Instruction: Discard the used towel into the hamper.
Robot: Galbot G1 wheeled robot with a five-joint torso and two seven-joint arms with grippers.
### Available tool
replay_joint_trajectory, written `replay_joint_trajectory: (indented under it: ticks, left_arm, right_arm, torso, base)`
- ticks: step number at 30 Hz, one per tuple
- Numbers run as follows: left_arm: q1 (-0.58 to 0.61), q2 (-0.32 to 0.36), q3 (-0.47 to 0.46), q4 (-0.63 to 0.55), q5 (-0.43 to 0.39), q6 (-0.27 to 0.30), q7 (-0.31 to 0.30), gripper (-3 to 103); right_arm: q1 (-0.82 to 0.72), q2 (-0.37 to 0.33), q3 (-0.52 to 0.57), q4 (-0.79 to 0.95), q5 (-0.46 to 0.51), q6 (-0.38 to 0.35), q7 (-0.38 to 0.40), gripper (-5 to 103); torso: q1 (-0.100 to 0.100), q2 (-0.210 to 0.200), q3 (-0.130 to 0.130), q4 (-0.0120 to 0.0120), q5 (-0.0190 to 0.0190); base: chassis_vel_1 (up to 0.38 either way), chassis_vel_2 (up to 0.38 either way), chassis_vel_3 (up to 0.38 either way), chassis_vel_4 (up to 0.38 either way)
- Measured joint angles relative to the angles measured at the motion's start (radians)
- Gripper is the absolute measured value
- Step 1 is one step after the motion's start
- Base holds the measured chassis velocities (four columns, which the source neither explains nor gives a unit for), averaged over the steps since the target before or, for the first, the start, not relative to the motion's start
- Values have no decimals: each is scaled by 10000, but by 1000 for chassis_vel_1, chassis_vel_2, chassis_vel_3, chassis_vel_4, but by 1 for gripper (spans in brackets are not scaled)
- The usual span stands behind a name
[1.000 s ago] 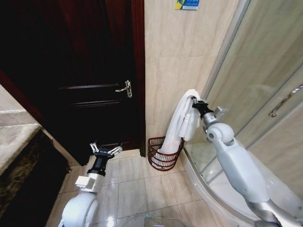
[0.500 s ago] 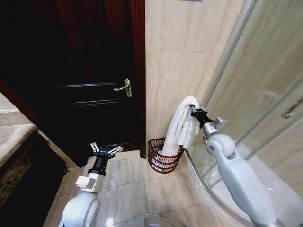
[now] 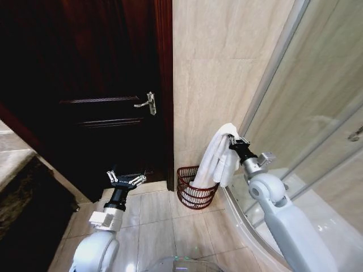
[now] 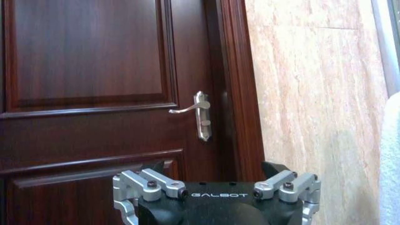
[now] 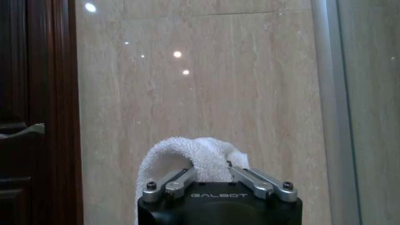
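Your right gripper (image 3: pixel 233 140) is up at the right of the scene, close to the tiled wall (image 3: pixel 215 73) and beside the shower glass (image 3: pixel 317 96). Its fingers are clamped on the top fold of the towel (image 3: pixel 218 158), and in the right wrist view you see the white cloth bunched between the two fingers (image 5: pixel 172 180) with the gripper (image 5: pixel 209 171) pointing at the wall (image 5: pixel 206 84). The towel (image 5: pixel 187 152) hangs down from that grip in a long drape, leaning left and down.

The towel's lower end reaches into the hamper (image 3: pixel 193 190), which stands on the floor tiles (image 3: pixel 170 221) against the wall, just right of the door frame (image 3: pixel 165 85) and just left of the shower's curved base. You can't tell whether the tip touches the hamper's bottom. The hamper sits upright, its open top facing up.

Your left gripper (image 3: pixel 125 179) is low on the left, well apart from the hamper, held in front of the dark door (image 3: pixel 96 85). Its fingers are spread wide and hold nothing. The left wrist view looks over the gripper (image 4: pixel 216 190) at the door (image 4: pixel 87 70) and its handle (image 4: pixel 196 112), with the tiled wall (image 4: pixel 312 93) to the right and a strip of the towel (image 4: pixel 390 159) at the edge.
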Motion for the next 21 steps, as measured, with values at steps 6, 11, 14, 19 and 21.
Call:
replay_joint_trajectory:
  ticks: [6,11,14,19,21]
  left_arm:
    - [39,5,-9,-30,37,-34,-1,100]
    - [91,-23,62,-107,122,-38,-1,100]
    - [126,-23,51,-136,164,-59,-2,100]
    - [164,-19,-48,-137,285,-175,-2,100]
    - [172,-21,-48,-136,291,-181,-3,100]
  right_arm:
    - [-77,-72,51,104,16,10,64,7]
    - [-68,-106,79,107,45,10,61,7]
    - [-71,-106,80,119,52,6,80,7]
    - [-233,-81,78,220,-19,-21,308,7]
    - [-296,-67,85,252,-48,-23,320,7]
  torso:
    - [-126,-273,-148,0,-1]
    - [-228,-508,-279,-1,0]
    - [-286,-636,-347,-1,1]
    - [-387,-868,-478,1,1]
    - [-409,-920,-509,1,0]
  base:
    - [-41,45,29,-43]
    - [-67,44,57,-62]
    - [-71,61,77,-61]
    - [-64,85,79,-62]
    - [-65,87,56,-63]
